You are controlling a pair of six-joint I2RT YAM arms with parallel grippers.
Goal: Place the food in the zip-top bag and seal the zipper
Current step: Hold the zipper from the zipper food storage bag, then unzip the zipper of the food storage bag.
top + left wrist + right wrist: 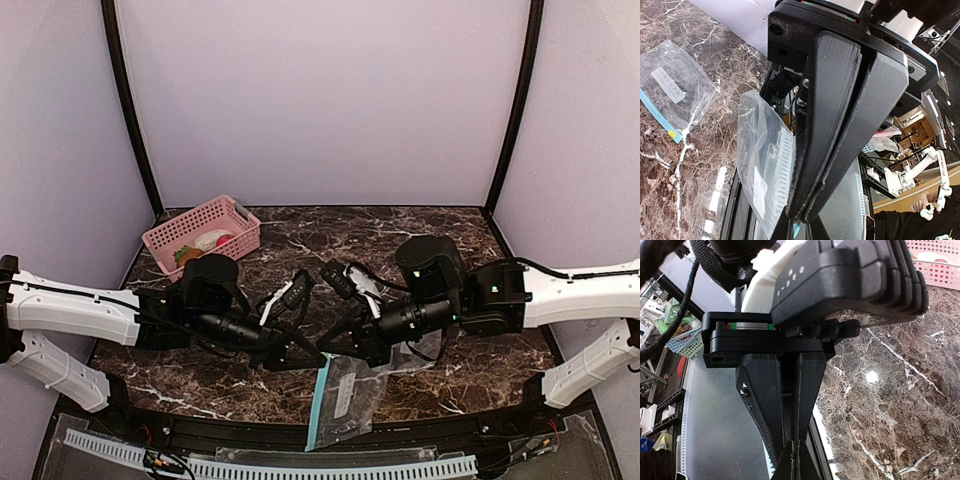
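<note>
While left tool pinches the zip-top bag and right tool sits pressed together, we would spread its mouth before fetching food from the basket

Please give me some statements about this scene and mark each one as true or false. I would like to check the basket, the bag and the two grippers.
1. The food lies in the pink basket. True.
2. The left gripper is wide open. False: its fingers are shut on the edge of a clear zip-top bag.
3. The bag in that gripper already contains food. False: it looks empty.
4. The right gripper is shut. True.
5. The basket stands between the two arms. False: it stands in the far left corner of the table, apart from both arms.
</note>
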